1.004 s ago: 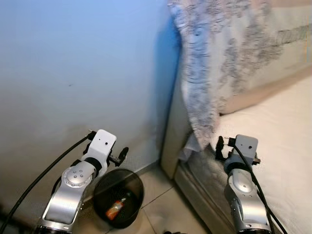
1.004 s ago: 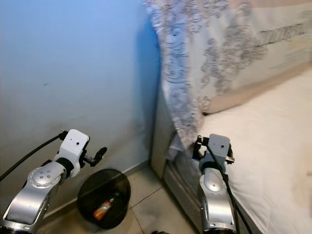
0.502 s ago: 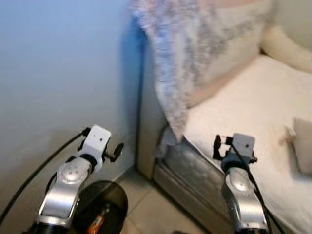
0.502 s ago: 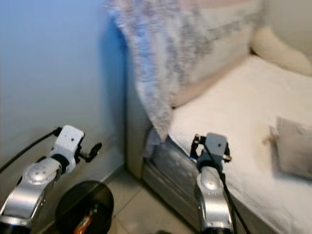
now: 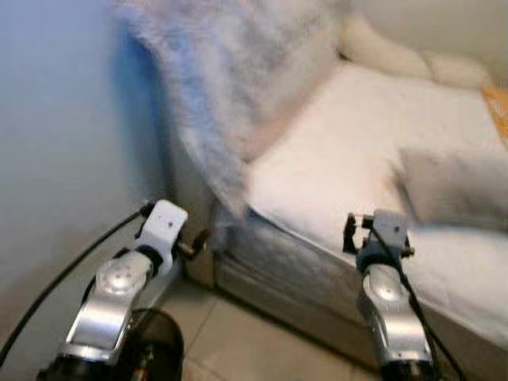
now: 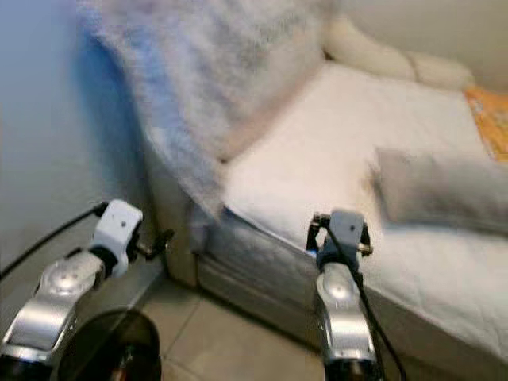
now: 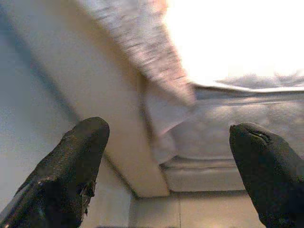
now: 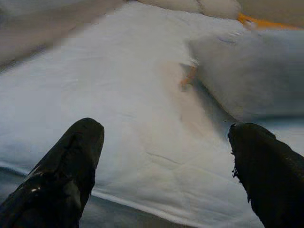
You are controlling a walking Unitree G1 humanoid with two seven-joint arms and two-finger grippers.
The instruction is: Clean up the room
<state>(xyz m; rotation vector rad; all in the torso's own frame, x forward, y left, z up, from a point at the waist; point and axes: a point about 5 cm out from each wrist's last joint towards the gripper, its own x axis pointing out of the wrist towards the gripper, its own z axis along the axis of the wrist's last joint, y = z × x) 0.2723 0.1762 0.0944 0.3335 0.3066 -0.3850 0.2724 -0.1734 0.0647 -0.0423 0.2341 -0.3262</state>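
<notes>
Both hands were spread wide and empty: the left hand lower left, the right hand lower right. The pillow lay on the bed at right; best to finish turning, then reach squarely.

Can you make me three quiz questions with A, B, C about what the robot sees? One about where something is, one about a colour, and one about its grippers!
1. Where is the grey pillow?
A. on the bed
B. on the floor
C. in the bin

2. What colour is the cloth at the far edge of the bed?
A. green
B. orange
C. black

3. How is the right gripper?
A. shut on the pillow
B. shut on a bottle
C. open, holding nothing

Answers:
1 A, the pillow lies on the white sheet.
2 B, the patch beyond the pillow is orange.
3 C, the right wrist view shows its fingers wide apart over the sheet, nothing between them.
</notes>
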